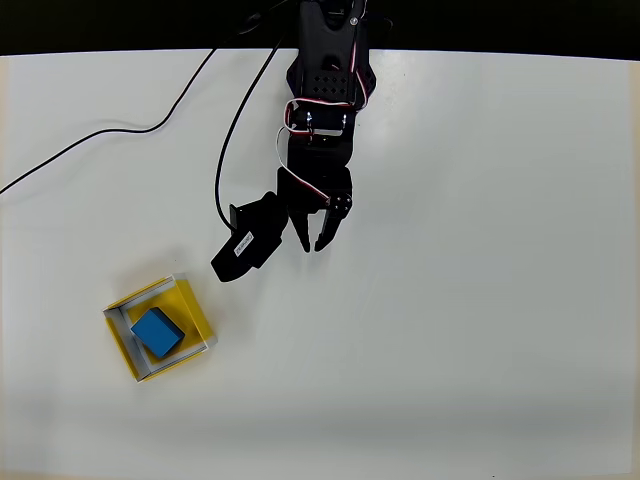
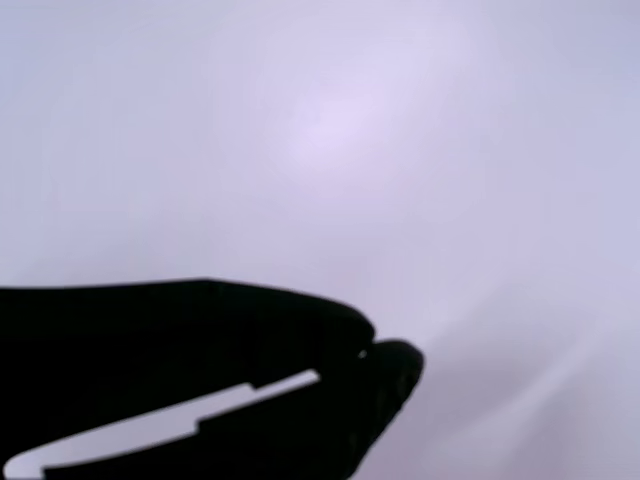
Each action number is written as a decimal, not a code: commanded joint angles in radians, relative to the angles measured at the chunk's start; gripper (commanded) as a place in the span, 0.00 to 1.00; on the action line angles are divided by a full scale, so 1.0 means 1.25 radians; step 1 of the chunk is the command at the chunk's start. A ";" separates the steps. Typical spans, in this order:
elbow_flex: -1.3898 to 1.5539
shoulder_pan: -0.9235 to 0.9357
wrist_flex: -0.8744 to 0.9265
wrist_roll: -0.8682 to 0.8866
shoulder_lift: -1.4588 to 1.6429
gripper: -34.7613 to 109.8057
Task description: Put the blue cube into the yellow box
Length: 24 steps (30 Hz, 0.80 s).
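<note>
1. Blue cube (image 1: 156,331): inside yellow box (image 1: 197,314), desk's (image 1: 480,300) 8 o'clock; seemingly rigid, light, matte; opposite flat faces suit gripping.
2. End effector (image 1: 308,243): nearly closed, empty, at box's 2 o'clock.

Bright-blue cube (image 1: 156,332), yellow box (image 1: 196,305) with whitish walls, black pincer (image 1: 311,247), white table (image 1: 480,300).

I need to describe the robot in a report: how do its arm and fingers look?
The arm is matte black plastic, with small holes on top. A red-and-white wire bundle loops across it, and black cables trail over the white table. The gripper ends in two black pointed fingers.
</note>
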 commanded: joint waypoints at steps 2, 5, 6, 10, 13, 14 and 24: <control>0.054 -0.017 0.096 -0.010 0.172 0.24; 0.092 -0.012 0.188 -0.011 0.241 0.24; 0.092 -0.012 0.227 -0.006 0.254 0.24; 0.092 -0.012 0.380 -0.006 0.301 0.24; 0.092 -0.004 0.499 -0.013 0.315 0.24; 0.092 0.001 0.533 -0.022 0.315 0.24; 0.092 0.018 0.600 -0.001 0.315 0.24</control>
